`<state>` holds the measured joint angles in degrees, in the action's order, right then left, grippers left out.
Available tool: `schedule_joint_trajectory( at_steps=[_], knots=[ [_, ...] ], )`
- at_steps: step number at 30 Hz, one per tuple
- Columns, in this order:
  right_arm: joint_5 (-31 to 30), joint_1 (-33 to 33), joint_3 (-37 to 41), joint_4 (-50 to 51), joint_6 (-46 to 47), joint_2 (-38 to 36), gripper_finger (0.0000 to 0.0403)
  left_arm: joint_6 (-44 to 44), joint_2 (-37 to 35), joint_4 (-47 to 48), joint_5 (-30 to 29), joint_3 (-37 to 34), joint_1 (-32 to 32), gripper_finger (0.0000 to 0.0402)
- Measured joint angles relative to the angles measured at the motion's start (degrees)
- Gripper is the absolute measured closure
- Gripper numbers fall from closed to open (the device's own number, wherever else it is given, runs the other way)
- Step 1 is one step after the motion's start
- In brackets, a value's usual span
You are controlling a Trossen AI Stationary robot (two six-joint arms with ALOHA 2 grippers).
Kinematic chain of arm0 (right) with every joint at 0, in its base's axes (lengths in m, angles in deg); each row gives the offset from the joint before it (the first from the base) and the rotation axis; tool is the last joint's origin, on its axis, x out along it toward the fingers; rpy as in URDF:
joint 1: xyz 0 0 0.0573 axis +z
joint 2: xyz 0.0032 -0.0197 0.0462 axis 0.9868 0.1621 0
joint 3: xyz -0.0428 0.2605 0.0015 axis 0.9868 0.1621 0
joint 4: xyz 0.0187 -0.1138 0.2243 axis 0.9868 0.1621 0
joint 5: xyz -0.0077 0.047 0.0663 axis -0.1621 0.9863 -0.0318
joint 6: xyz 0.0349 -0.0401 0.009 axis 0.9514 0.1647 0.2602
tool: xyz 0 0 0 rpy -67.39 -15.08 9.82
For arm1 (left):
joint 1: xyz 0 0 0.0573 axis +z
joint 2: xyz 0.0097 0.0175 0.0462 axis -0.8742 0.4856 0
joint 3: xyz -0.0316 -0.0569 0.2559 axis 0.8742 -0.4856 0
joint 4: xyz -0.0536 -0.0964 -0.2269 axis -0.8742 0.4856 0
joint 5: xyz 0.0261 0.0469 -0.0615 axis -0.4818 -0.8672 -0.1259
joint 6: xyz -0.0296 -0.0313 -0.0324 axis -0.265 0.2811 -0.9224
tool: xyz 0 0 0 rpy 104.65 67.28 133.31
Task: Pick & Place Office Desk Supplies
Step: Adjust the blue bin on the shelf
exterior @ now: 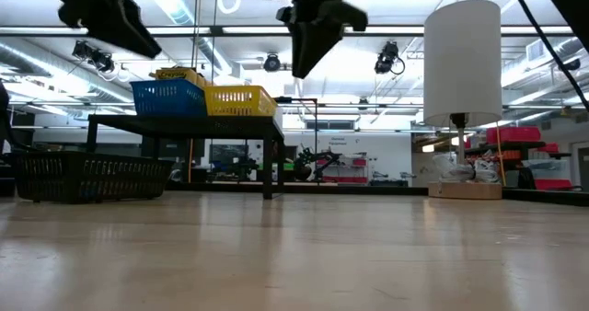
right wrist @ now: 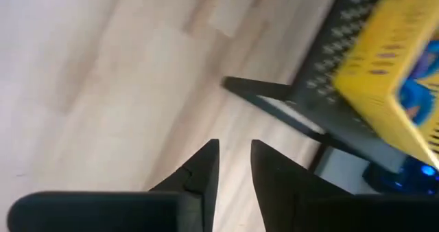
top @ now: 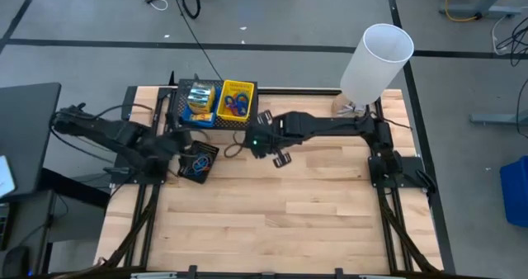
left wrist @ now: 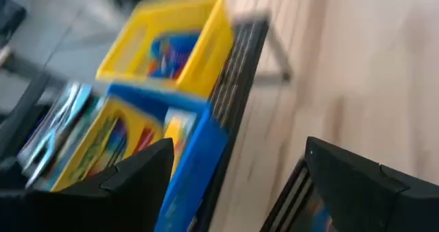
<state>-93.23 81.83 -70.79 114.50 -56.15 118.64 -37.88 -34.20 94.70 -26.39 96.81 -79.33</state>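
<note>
A blue bin (top: 198, 103) holding yellow-and-green crayon boxes (left wrist: 103, 139) and a yellow bin (top: 237, 101) holding coloured loops stand side by side on a black rack (exterior: 184, 122) at the table's far side. A small black bin (top: 198, 162) with blue and orange loops rests on the table in front of the rack. My left gripper (left wrist: 236, 146) hangs wide open above the table, left of the black bin, facing the blue bin. My right gripper (right wrist: 234, 146) hovers just right of the rack's near right corner, pointing steeply down, slightly open with nothing between its fingers.
A tall white cylinder (top: 375, 60) on a wooden base stands at the table's far right corner. The rack's leg (right wrist: 274, 91) is close beyond my right gripper. Bare wood table (top: 289, 221) stretches across the near half.
</note>
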Motion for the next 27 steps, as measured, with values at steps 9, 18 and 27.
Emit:
schedule_joint_trajectory(
  at_steps=[9, 18, 27],
  knots=[
    [4.18, 6.03, 0.09, 6.7, 6.43, 0.02, 0.0304, -7.02, 16.75, 21.71, 1.6, 13.09, 8.11, 0.0067],
    [10.68, 8.7, 0.18, 8.55, 8.92, 0.07, 0.0304, -3.71, 19.47, 24.92, 8.56, 14.64, 14.51, 0.0095],
    [12.79, 10.07, 0.2, 7.87, 8.89, 0.09, 0.0304, -0.89, 19.62, 24.57, 9.85, 14.64, 19.48, 0.0163]
  ],
)
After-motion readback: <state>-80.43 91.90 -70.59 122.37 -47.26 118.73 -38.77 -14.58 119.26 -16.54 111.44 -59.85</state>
